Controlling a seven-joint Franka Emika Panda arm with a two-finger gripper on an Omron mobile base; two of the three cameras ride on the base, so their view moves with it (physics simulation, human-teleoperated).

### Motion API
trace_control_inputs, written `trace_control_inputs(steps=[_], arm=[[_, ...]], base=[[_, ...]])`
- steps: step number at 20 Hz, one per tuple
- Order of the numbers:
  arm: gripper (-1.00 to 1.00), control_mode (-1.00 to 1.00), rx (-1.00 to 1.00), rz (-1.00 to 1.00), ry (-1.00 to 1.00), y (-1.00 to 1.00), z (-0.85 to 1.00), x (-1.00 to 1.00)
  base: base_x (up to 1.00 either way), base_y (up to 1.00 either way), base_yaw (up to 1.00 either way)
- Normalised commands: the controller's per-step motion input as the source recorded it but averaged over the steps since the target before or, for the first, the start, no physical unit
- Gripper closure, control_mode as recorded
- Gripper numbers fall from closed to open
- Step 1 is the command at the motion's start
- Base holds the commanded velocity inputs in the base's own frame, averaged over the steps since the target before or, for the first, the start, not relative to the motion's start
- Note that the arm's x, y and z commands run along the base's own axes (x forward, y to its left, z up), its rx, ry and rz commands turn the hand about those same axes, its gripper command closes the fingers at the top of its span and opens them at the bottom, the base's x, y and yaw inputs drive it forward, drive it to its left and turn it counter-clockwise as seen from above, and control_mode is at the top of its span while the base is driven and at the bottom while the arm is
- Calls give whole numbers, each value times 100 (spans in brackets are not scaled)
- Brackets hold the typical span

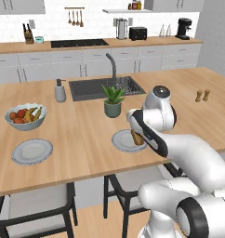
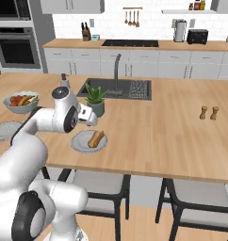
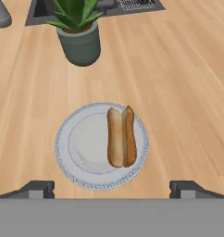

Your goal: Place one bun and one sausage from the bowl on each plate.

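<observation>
In the hand view the gripper (image 3: 112, 189) hangs with its jaws spread wide and nothing between them, at the bottom of the frame. Just above it, at centre, sits a plate (image 3: 81, 148) with a bun (image 3: 121, 137) on its right half. A potted plant (image 3: 78, 32) stands at upper left. In the left base view, a second plate (image 1: 32, 151) lies at lower left, with a fruit bowl (image 1: 25, 116) above it.
</observation>
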Motion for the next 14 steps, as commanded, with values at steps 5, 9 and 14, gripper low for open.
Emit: trace_control_inputs(steps=[5, 9, 14], arm=[[-100, -100, -2, 3, 0, 9, 7, -44], [-100, 100, 0, 0, -1, 0, 0, -18], [-100, 100, 0, 0, 0, 0, 0, 0]], base=[[0, 0, 0], [-17, -7, 0], [-60, -83, -3]])
